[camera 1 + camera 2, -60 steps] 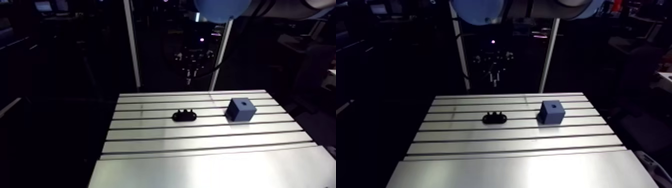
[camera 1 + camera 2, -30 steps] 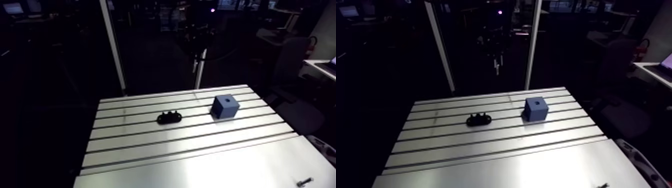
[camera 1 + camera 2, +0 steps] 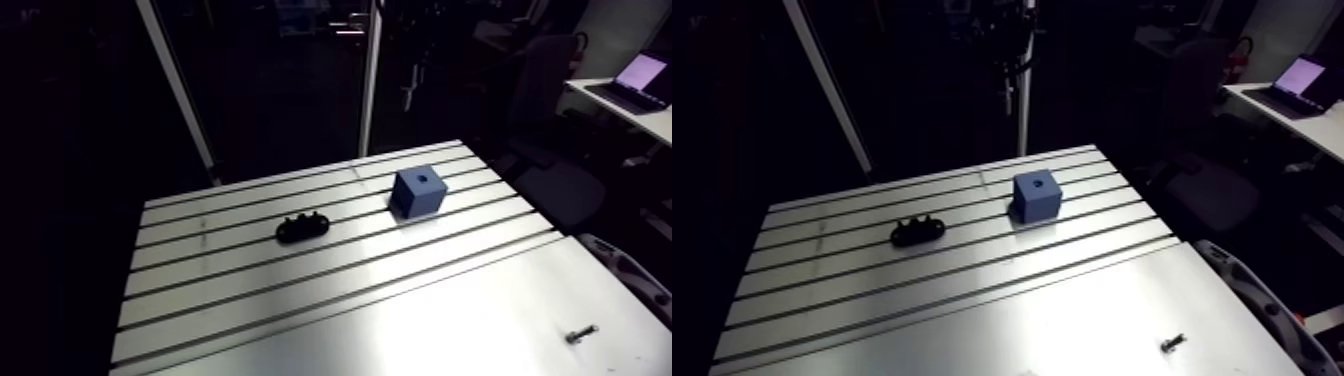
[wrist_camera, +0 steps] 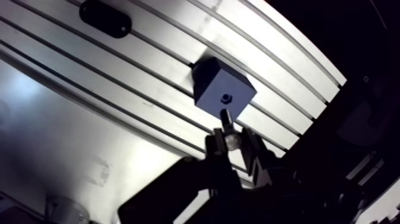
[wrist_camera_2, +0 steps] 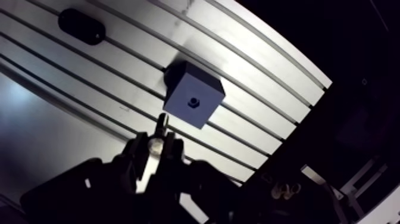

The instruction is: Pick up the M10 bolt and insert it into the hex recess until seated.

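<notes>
In the wrist view my gripper [image 4: 233,142] is shut on the M10 bolt [image 4: 227,122]. The bolt's head sits between the fingers and its shaft points out ahead. Ahead of the bolt's tip stands the blue cube [image 4: 215,83], with the dark hex recess [image 4: 226,97] in its top face. The tip is still well away from the recess, high above the cube. In the arm view the cube [image 3: 420,192] stands on the slotted table [image 3: 250,290] at the back right. The gripper shows at the top of the arm view.
A black oval fixture [image 3: 302,228] with small knobs lies left of the cube, also visible beyond it in the wrist view [image 4: 105,18]. A small loose bolt [image 3: 580,334] lies on the smooth plate at the front right. The table's back edge runs close behind the cube.
The arm camera has swung, so the whole picture shifted left and the blue joint cap left the top. The loose bolt came into view. Cube and fixture kept their places.
</notes>
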